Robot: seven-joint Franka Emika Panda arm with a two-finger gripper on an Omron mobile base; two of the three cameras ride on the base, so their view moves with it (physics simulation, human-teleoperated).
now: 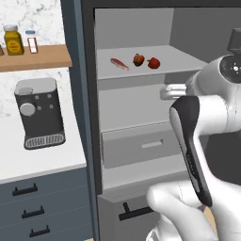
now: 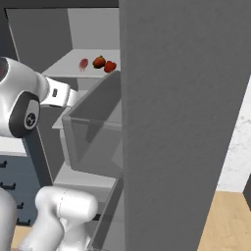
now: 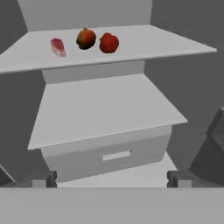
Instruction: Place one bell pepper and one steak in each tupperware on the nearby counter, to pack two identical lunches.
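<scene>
Inside the open fridge, one steak (image 3: 57,47) lies at the left of the upper shelf (image 3: 166,43). Two bell peppers sit right of it, side by side: a darker one (image 3: 85,38) and a bright red one (image 3: 108,43). The same steak (image 1: 119,64) and bell peppers (image 1: 138,59) (image 1: 153,63) appear in the left base view. My gripper (image 3: 111,181) is open and empty. It hangs in front of the fridge, at about the height of the upper shelf and just short of it, and faces the shelves. The white counter (image 1: 28,162) lies left of the fridge. The tupperware is out of view.
A grey coffee machine (image 1: 40,113) stands on the counter under a wooden shelf (image 1: 35,57) with jars. The fridge holds a middle shelf (image 3: 105,105) and a drawer (image 3: 113,153) below it. The open fridge door (image 2: 181,122) with its bin (image 2: 93,127) stands close on the right.
</scene>
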